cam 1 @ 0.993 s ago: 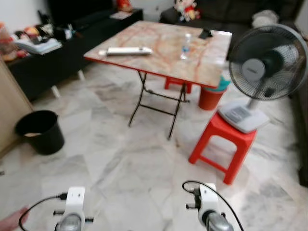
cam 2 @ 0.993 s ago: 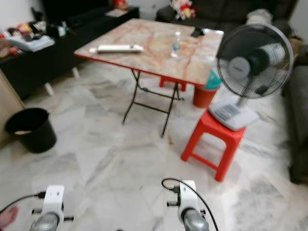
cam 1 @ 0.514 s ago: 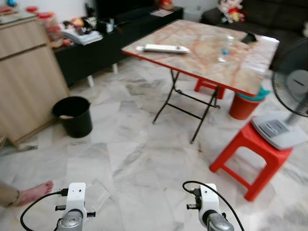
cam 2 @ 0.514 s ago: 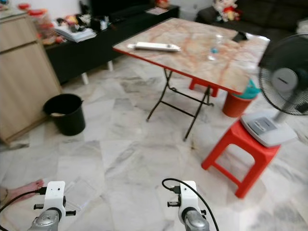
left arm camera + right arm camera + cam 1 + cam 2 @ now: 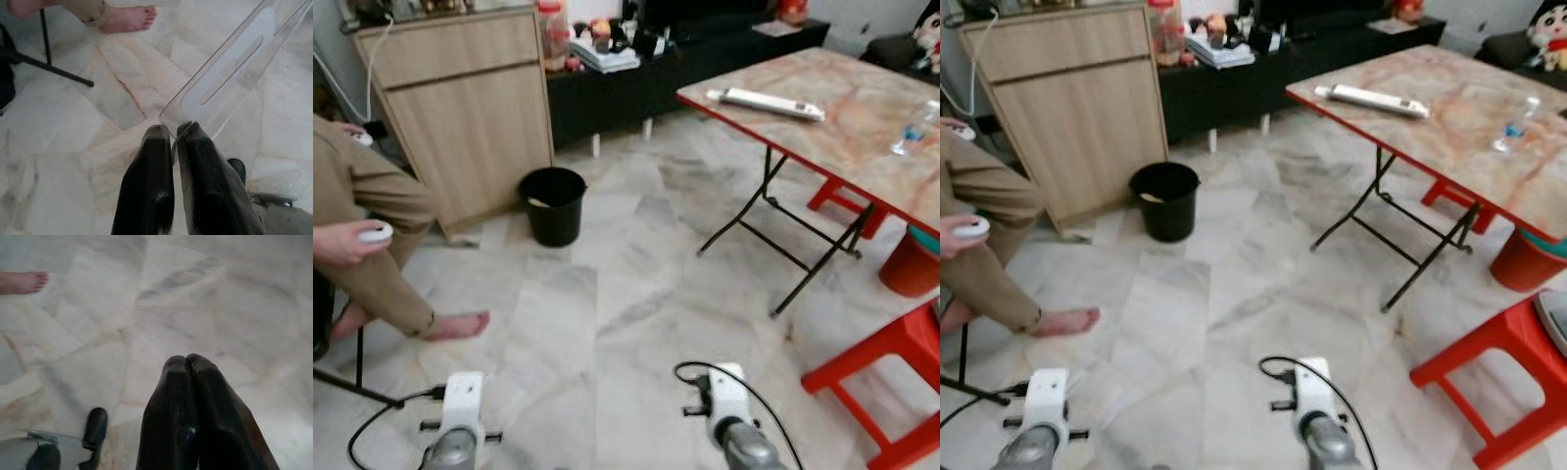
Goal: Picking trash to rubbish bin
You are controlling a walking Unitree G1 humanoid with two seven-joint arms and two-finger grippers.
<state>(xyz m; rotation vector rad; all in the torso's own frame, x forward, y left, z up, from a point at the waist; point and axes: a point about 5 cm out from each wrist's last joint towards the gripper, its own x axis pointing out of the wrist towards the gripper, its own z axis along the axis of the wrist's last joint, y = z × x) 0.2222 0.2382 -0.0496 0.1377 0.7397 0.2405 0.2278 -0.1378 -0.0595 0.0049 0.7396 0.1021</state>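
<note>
Marble floor (image 5: 636, 294) with black bin (image 5: 553, 204), folding table (image 5: 842, 108), red stool (image 5: 891, 377).

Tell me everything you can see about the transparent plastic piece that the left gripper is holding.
The clear plastic piece looks like a thin, flat, see-through tray or lid with a long raised slot along its middle and rounded corners. The left gripper pinches it by one corner, jaws shut on its edge. It sticks out from the jaws, hanging above the marble floor, and nothing else touches it. No dirt or label can be made out.
</note>
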